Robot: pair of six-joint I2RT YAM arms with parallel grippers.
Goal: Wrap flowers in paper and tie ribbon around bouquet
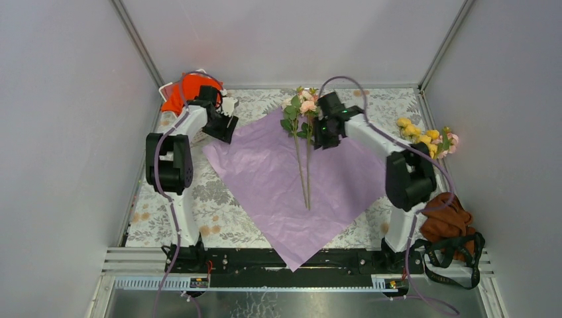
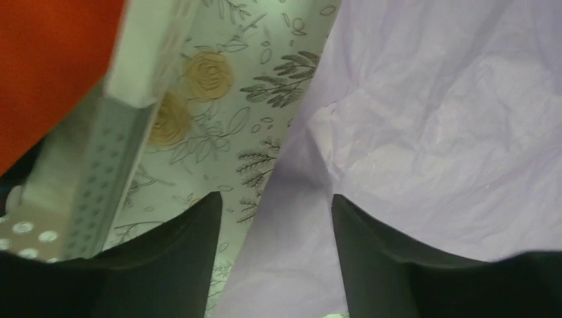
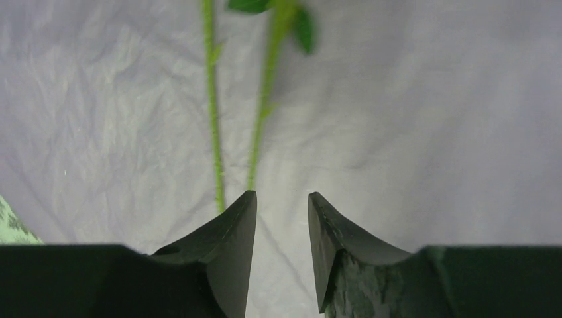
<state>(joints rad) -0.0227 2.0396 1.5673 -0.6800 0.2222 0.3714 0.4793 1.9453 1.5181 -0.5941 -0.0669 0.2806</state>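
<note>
The task is sitting at an early stage. The large thin purple sheet of paper (image 1: 278,179) is lying flat as a diamond mid-table on the grey-and-orange floral tablecloth (image 1: 219,199). Two long green-stemmed artificial flowers (image 1: 301,109) are lying on it, blooms pointing to 12 o'clock and stem ends to 6.

A second bunch of yellow and pink blooms (image 1: 424,136) is waiting off the paper at 2 o'clock. The long narrow black ribbon (image 1: 457,255) is lying untied at 4 o'clock, beside a brown cloth (image 1: 447,218).

The left gripper (image 2: 277,205) is hovering at the sheet's 10 o'clock corner, jaws apart, with the paper's edge between them but unclamped. The right gripper (image 3: 281,199) is hanging just beside the blooms, jaws parted and holding nothing.

Gathering, wrapping and tying all appear to be outstanding.
</note>
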